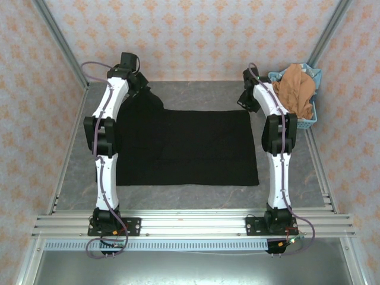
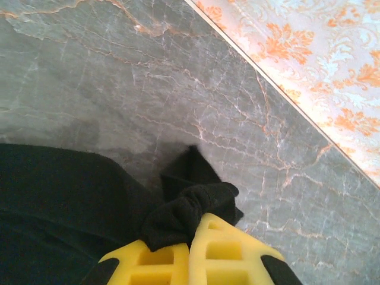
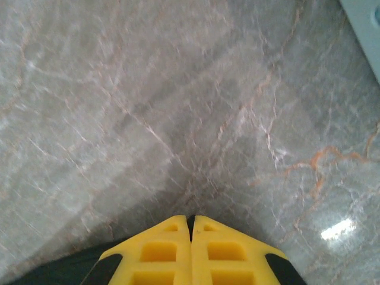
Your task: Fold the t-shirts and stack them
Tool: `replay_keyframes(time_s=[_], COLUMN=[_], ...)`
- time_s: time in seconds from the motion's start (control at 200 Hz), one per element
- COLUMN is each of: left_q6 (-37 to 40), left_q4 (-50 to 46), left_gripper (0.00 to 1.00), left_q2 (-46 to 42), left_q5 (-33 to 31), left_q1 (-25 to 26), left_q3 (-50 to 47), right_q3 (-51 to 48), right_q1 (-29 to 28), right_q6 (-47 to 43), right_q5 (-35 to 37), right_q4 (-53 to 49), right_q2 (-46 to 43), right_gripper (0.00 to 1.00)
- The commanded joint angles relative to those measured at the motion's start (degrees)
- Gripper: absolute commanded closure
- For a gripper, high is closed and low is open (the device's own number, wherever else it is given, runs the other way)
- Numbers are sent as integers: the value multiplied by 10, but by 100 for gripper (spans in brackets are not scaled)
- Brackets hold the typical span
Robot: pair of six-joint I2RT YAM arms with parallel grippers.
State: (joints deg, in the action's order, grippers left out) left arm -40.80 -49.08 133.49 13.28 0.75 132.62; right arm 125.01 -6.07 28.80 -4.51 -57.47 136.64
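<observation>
Top external view: we find the left gripper (image 1: 138,80) clamped on a bunch of the black t-shirt (image 1: 187,148) at its far left corner; the shirt lies flat between the 2 arms. Beside its far right corner, the right gripper (image 1: 248,98) is closed, tips bare. The orange-brown t-shirt (image 1: 297,89) sits heaped in the basket (image 1: 313,122).

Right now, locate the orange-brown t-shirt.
In the top view, the orange-brown t-shirt lies heaped in the light blue basket at the far right corner of the table, beside the right arm.
</observation>
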Motion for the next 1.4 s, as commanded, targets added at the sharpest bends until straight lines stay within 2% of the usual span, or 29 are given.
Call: replay_keyframes(time_s=[0.0, 0.365, 0.545, 0.741, 0.996, 1.231, 1.396], left_q6=[44, 95, 68, 35, 23, 26, 34], left_q4=[-42, -36, -24, -26, -63, -85, -96], left_gripper=[100, 100, 100, 100, 100, 100, 100], left_q2=[-77, -347, -468, -568, -656, -677, -675], left_q5=[-19, -91, -119, -129, -180, -223, -244], left_q1=[5, 7, 6, 6, 6, 6, 6], left_q3=[-39, -374, -534, -663, -739, -732, -734], right_q3=[-46, -264, -391, -492, -530, -529, -560], right_q1=[-2, -4, -11, -14, -15, -24, -34], right_q6=[-10, -11, 6, 14, 21, 27, 46], right_q5=[-6, -16, -1, 11, 35, 83, 80], right_q4=[0, 68, 107, 131, 138, 107, 91], right_q2=[-62, -216, -289, -322, -340, -387, -427], right_gripper=[100, 100, 100, 100, 100, 100, 100])
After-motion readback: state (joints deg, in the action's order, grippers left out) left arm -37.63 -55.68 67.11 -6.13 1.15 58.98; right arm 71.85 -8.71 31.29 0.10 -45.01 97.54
